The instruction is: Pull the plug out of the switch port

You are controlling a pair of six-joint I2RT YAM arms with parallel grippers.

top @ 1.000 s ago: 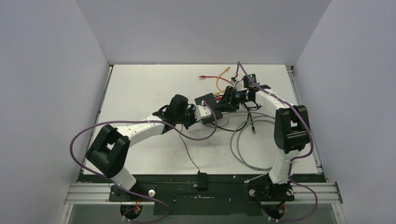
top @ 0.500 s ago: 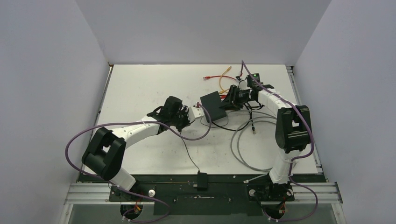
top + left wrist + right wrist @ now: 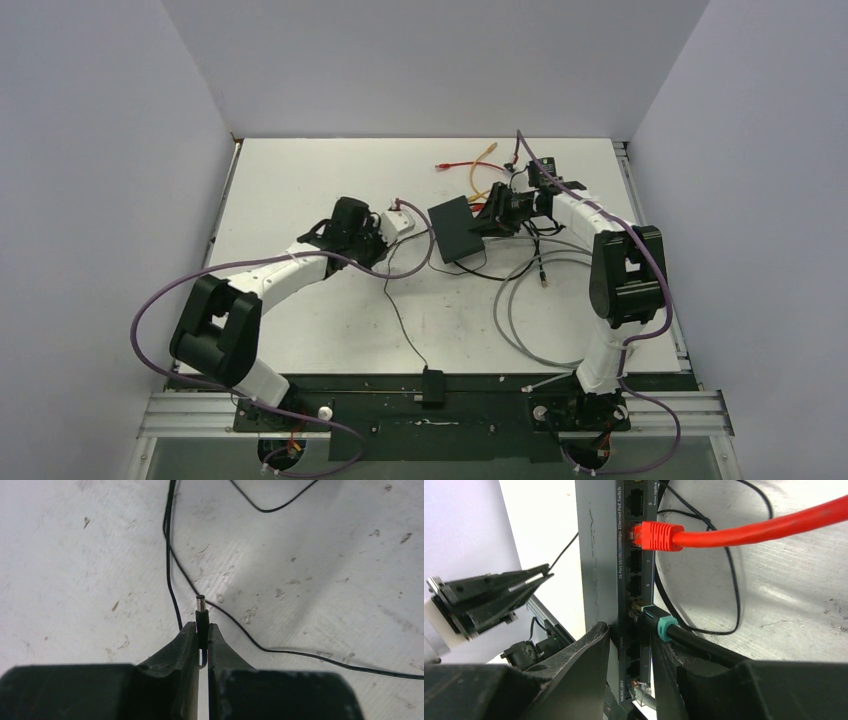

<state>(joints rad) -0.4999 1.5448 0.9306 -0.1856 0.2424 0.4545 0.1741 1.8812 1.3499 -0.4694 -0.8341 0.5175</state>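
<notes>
Over the last second the left tool (image 3: pixel 201 630) has drawn back from the switch (image 3: pixel 455 228) and now sits well apart from it. Its fingers are pressed together on the small barrel plug (image 3: pixel 201 609), whose metal tip juts free beyond them above the surface (image 3: pixel 325 580), the thin black wire (image 3: pixel 170 555) trailing ahead. The right tool (image 3: pixel 629 645) stays clamped on the port edge of the switch, where a red plug (image 3: pixel 656 534) and a teal-collared plug (image 3: pixel 659 626) sit seated just ahead of its fingers. I judge the pull itself done.
</notes>
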